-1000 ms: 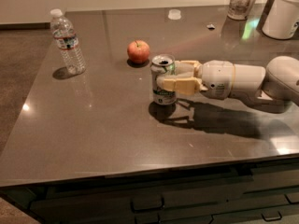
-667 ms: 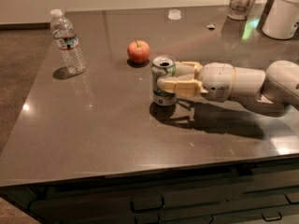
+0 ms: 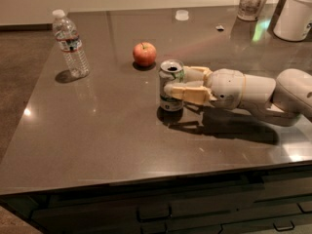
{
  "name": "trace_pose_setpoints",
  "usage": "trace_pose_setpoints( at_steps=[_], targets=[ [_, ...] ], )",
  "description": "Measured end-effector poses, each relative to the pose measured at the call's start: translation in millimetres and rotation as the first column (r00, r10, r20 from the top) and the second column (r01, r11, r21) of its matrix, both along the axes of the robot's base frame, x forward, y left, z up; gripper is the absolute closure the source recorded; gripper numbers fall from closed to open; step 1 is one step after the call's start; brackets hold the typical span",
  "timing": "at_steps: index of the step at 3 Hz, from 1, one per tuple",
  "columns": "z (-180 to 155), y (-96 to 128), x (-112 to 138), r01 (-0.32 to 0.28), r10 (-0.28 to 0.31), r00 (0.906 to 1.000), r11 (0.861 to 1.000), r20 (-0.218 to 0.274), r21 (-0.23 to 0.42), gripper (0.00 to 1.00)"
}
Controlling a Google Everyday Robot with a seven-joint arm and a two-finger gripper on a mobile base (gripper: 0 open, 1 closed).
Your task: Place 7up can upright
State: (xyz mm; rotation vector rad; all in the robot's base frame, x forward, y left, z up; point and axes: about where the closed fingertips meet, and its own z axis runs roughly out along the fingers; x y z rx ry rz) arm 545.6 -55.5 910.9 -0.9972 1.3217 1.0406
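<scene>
Camera view: upright 7up can [image 3: 170, 101] btwn fingers of gripper [image 3: 175, 82]; jaws opening

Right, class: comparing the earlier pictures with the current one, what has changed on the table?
Nothing on the table visibly changed. The gripper is opening around the 7up can, which stands upright on the table. The water bottle and apple are where they were.
</scene>
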Motion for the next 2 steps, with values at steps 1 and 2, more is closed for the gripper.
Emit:
trace_pose_setpoints(
  at_steps=[1, 2],
  targets=[
    [-3.4, -0.8, -0.7, 0.000, 0.000, 1.0000, 1.000, 0.007, -0.007, 0.00],
    [-3.3, -0.7, -0.7, 0.000, 0.000, 1.0000, 1.000, 0.008, -0.007, 0.00]
  ],
)
